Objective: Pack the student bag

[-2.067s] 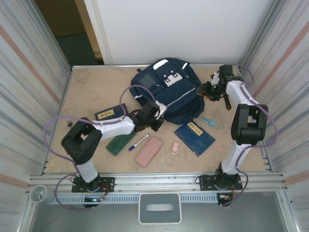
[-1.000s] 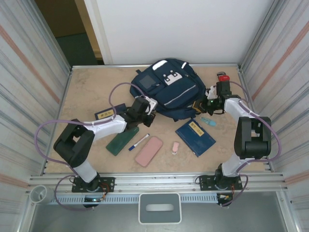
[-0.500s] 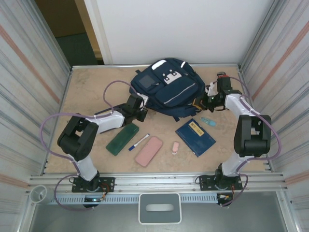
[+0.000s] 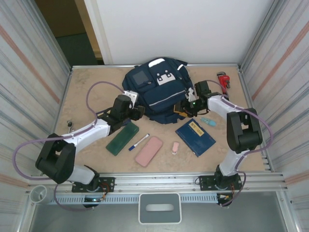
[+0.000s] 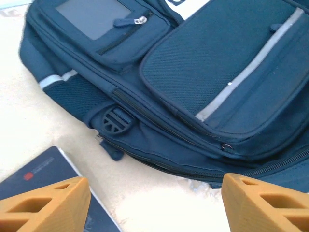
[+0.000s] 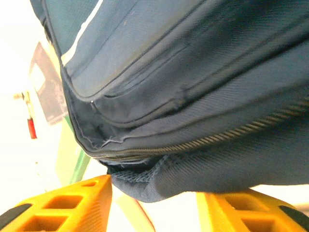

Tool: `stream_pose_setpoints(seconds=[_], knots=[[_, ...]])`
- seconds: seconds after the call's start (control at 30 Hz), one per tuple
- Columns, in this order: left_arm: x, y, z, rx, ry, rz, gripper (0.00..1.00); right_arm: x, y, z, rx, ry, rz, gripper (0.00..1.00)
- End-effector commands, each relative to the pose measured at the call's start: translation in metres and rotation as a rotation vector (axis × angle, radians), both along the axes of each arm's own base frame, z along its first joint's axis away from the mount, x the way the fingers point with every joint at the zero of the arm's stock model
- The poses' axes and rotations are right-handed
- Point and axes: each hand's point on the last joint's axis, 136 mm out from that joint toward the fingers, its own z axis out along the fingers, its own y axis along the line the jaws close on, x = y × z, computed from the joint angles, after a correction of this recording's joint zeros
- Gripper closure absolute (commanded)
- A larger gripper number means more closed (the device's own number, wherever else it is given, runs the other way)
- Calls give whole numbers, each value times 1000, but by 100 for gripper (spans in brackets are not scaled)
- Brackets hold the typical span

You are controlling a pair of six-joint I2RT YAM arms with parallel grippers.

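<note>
Your student bag [image 4: 161,92] lies at desk [image 4: 87,92] far edge, centre. Both released: left pincer [image 5: 154,205] empty, right pincer [image 6: 154,203] w/ bag hem between fingers [image 6: 63,203]. Risk: closing there, you snag fabric & drag bag off-line.

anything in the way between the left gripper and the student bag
Nothing visible. In the left wrist view the left gripper is open and faces the student bag across a bare strip of table. A dark-blue book lies by one finger, off to the side of that path.
</note>
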Motion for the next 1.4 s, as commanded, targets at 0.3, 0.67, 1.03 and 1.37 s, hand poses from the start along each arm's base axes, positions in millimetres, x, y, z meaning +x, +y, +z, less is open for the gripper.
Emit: stream_pose_setpoints(seconds=[0.3, 0.67, 1.03, 1.37], knots=[[0, -49, 8, -9, 28, -219, 13, 17, -22, 35, -111, -248, -90, 35], [7, -107, -27, 174, 87, -445, 6, 16, -32, -20, 1, -108, -164, 57], [46, -150, -43, 267, 121, -575, 6, 15, -36, -33, -34, -98, -168, 69], [66, -150, -31, 121, 132, -592, 4, 10, -37, -46, -87, -66, -156, 83]])
